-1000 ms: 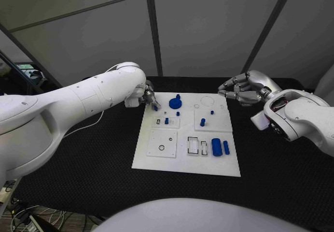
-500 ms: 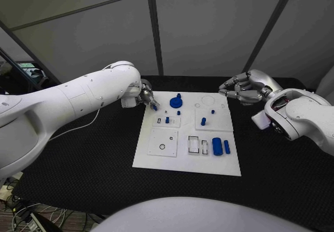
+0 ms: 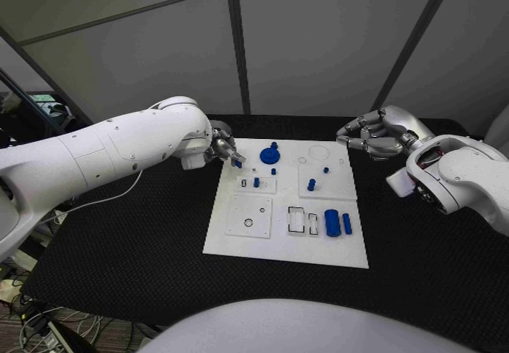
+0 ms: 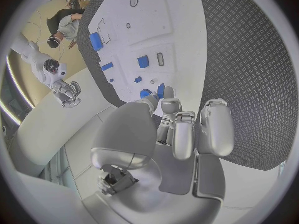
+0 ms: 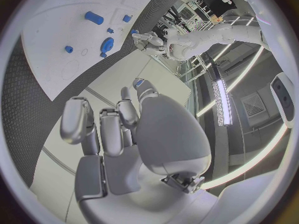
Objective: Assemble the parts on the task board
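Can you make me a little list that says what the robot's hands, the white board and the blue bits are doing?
board: white plate lying flat mid-table
blue parts: round part near the far edge; two cylinders lying side by side near the right edge; small pegs standing mid-board
left robot hand: at the far left corner of the board, holding something small and blue in its fingertips
right robot hand: above the table past the far right corner, fingers curled, nothing in it
table: black

head view: high, looking down on flat white rectangular task board (image 3: 286, 246) | left wrist view: close behind left hand (image 4: 181, 129), facing board | right wrist view: behind right hand (image 5: 112, 129) | shared: board
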Motion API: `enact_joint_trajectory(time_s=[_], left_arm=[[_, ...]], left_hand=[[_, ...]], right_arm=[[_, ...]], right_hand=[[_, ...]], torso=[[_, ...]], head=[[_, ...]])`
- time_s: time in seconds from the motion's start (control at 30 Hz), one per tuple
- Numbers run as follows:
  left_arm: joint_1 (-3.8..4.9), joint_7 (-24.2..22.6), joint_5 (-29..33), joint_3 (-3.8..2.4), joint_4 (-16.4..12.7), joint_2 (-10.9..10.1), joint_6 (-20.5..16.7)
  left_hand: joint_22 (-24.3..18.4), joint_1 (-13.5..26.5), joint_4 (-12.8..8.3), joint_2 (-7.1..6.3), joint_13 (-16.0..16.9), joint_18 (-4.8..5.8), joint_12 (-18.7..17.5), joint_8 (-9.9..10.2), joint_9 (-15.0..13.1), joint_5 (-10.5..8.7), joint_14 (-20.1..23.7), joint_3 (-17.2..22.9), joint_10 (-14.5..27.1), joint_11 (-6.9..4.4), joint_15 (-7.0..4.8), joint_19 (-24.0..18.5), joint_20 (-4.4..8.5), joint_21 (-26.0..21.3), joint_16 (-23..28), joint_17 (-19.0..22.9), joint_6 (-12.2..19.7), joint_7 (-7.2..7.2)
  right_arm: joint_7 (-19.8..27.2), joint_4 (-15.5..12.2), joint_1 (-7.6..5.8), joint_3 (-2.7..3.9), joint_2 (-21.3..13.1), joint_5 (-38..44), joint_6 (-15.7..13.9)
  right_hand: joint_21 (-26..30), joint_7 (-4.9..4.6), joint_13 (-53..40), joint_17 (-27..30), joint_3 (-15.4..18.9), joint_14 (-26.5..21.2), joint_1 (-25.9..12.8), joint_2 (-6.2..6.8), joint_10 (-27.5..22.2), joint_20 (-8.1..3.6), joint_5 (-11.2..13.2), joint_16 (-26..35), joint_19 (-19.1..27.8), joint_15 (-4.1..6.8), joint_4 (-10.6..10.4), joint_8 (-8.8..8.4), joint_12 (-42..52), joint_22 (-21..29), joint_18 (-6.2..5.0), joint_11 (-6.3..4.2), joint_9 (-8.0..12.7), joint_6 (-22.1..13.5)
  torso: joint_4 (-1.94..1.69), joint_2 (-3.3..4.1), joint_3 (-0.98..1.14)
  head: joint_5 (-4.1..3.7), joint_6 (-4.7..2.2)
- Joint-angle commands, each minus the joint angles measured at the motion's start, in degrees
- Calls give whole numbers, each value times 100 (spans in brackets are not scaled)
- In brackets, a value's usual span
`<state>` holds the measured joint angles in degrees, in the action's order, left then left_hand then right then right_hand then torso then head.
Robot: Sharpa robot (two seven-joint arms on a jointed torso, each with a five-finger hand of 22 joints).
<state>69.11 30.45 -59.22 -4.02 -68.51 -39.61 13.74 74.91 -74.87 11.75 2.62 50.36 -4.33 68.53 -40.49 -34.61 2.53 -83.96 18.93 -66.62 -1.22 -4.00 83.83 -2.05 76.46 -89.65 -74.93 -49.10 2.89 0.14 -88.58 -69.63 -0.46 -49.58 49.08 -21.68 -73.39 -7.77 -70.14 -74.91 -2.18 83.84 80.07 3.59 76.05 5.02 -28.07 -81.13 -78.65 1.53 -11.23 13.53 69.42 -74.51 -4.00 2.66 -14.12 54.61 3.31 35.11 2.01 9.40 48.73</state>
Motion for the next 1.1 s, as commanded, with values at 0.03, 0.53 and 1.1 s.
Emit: enact_joint_trajectory(time_s=[0.03,0.53,1.1], left_arm=[[-52,-48,-153,2,-228,-86,-413],[-273,-106,-563,15,-570,-158,-464],[-332,-86,-711,18,-618,-156,-121]], left_hand=[[678,12,-347,-82,12,135,22,-28,-35,19,-604,419,-50,0,-46,156,43,33,-35,-1507,13,-23],[721,69,-415,-330,17,147,0,-51,-121,18,-604,913,-119,-17,-63,181,62,79,-35,-1507,8,-37],[727,97,-425,-382,7,148,-12,-51,-137,18,-604,1029,-127,-18,-64,184,63,81,-35,-1507,4,-38]], right_arm=[[20,3,1,3,10,-27,53],[22,11,26,3,23,-28,72],[23,9,31,3,24,-28,82]], right_hand=[[-17,12,6,-450,-20,220,6,-45,28,5,-11,-12,-26,-38,-16,20,14,-4,-44,11,-8,-26],[-21,14,-1,-459,-24,224,4,-48,35,4,-10,-19,-32,-37,-21,23,23,-8,-43,9,-14,-26],[-26,14,-8,-465,-26,227,5,-48,41,3,-10,-24,-37,-36,-22,24,31,-13,-42,8,-15,-27]], torso=[[2,6,-1],[22,13,0],[15,14,3]], head=[[23,7],[43,21],[48,47]])
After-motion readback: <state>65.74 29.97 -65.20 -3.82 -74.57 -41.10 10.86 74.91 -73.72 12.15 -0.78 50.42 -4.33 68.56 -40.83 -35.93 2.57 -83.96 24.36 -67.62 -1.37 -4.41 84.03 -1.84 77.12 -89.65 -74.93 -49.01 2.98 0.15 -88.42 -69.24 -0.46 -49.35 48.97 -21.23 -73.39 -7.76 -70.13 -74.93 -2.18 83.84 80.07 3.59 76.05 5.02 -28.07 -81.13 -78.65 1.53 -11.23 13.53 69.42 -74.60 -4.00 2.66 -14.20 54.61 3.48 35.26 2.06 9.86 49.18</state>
